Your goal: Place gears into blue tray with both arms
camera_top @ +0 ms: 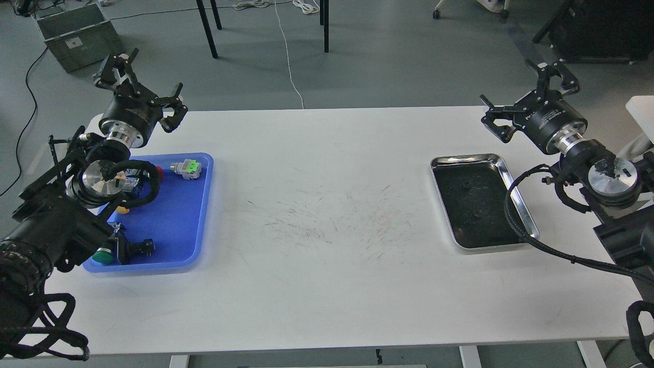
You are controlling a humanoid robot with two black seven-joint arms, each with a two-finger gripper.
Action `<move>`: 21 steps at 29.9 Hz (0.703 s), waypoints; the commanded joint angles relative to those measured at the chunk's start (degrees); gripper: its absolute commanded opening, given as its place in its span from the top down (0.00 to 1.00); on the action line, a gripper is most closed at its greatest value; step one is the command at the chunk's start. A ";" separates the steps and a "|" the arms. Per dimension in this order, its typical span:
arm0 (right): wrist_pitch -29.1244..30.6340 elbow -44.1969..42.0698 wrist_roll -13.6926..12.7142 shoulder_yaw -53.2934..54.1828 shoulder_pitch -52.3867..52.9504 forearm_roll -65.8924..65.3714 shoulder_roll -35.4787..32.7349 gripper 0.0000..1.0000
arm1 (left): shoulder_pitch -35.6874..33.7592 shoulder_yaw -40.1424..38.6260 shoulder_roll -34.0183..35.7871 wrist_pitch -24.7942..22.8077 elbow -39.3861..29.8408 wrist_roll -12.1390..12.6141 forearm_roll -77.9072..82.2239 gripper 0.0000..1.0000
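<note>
Two tiny black gears lie on the black lining of the steel tray [511,176] at the right, one gear [466,187] further back and the other gear [477,215] nearer the front. The blue tray [176,225] sits at the table's left. My left gripper [145,88] is open behind the blue tray and holds nothing. Behind the steel tray's back right corner, my right gripper [527,98] is also open and empty. My left arm hides part of the blue tray.
The blue tray holds push-button switches: a grey one with a green cap [187,168], a green-capped one [104,257] at the front, and others partly behind my left arm. The white table [327,230] is scuffed in the middle. A grey crate [76,36] stands on the floor beyond.
</note>
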 commanded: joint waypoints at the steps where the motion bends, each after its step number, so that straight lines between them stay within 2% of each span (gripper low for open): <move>1: 0.23 0.31 0.05 -0.13 0.01 0.00 0.00 0.01 | 0.05 -0.01 -0.07 -0.28 -0.03 -0.06 0.02 0.01; 21: 0.49 -0.05 1.72 0.22 0.01 0.00 0.53 0.01 | -0.22 -0.19 0.20 0.07 0.49 0.38 -0.16 0.01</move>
